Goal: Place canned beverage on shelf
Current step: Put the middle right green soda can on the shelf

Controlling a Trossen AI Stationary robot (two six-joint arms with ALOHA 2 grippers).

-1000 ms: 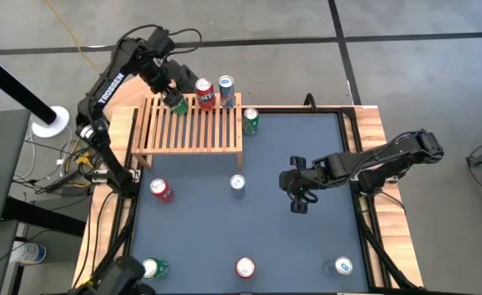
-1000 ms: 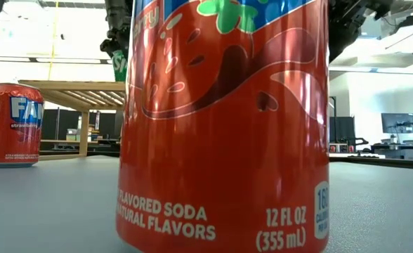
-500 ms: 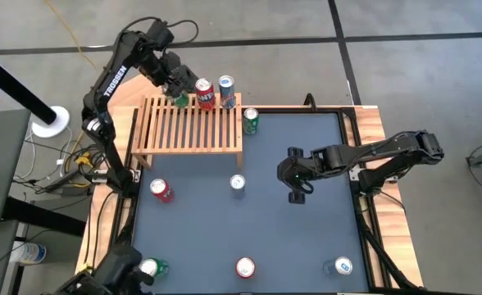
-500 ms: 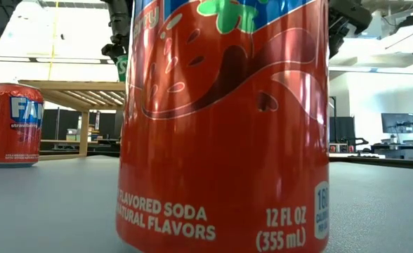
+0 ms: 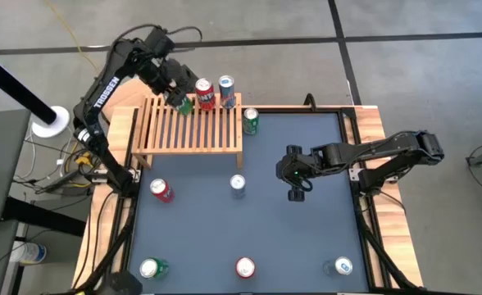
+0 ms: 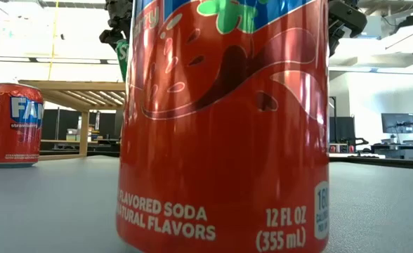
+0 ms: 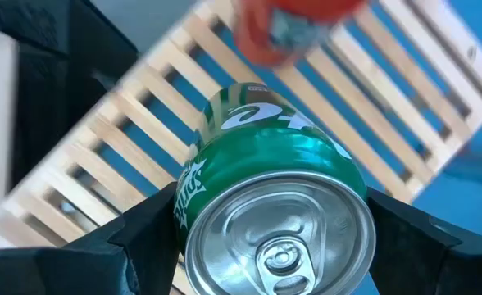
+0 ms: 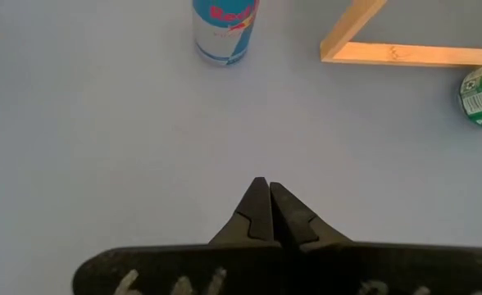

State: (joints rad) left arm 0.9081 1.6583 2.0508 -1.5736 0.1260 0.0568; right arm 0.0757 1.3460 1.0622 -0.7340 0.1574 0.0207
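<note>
a: holding a green can [image 7: 270, 205] in my left gripper [image 5: 178, 97], fingers [image 7: 134, 233] clamped on either side of it, over the far edge of the shelf [image 5: 190, 124].

b: is it down on the slats?

a: can't tell from above. the wrist view only shows slats under it.

b: what's on the shelf so far?

a: a red can [image 5: 205, 93] and a blue can [image 5: 226, 89], upright at the far edge, just beside the green one. the other slats are bare.

b: and your right side?

a: right gripper [image 5: 293, 174] sits over the middle of the dark mat [image 5: 306, 238], fingers [image 8: 261, 205] pressed together, gripping nothing.

b: loose cans?

a: on the mat, a second green can [image 5: 251, 120] stands just off the shelf's right end, a slim blue-and-silver can [image 5: 238, 184] is near the middle, and a red one [image 5: 161, 190] is toward the left. along the near edge stand a green-topped can [image 5: 152, 268], a big red soda can [image 6: 224, 126] filling the low view, and a silver can [image 5: 342, 266].
</note>
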